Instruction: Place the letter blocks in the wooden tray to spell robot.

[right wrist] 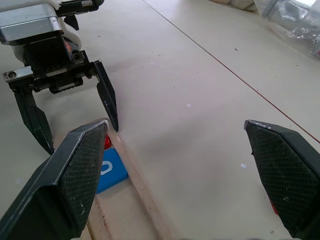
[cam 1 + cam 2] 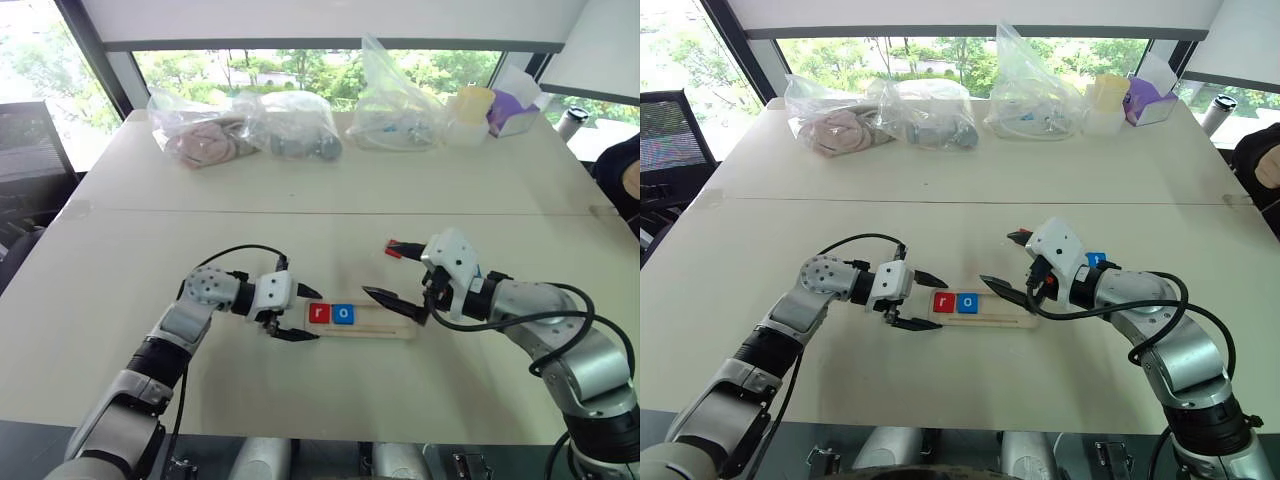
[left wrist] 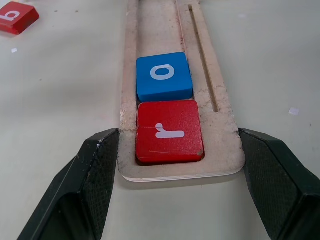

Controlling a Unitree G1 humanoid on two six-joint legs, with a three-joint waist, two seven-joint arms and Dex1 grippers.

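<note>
Two tiles placed, three to go.
Red "r" block (image 3: 169, 131) and blue "o" block (image 3: 164, 76) fill the long light-wood tray's (image 3: 222, 150) left end; left gripper (image 2: 292, 312) straddles the tray's left end, gripping nothing; right gripper (image 2: 392, 272) open, empty.

Both arms are silver-grey metal with black joints and looping black cables. Each white wrist housing carries 2 black, cross-hatched fingers (image 1: 85, 175).

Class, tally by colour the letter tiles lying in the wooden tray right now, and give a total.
Red tiles in the wooden tray: 1 (r)
Blue tiles: 1 (o)
Total: 2
</note>
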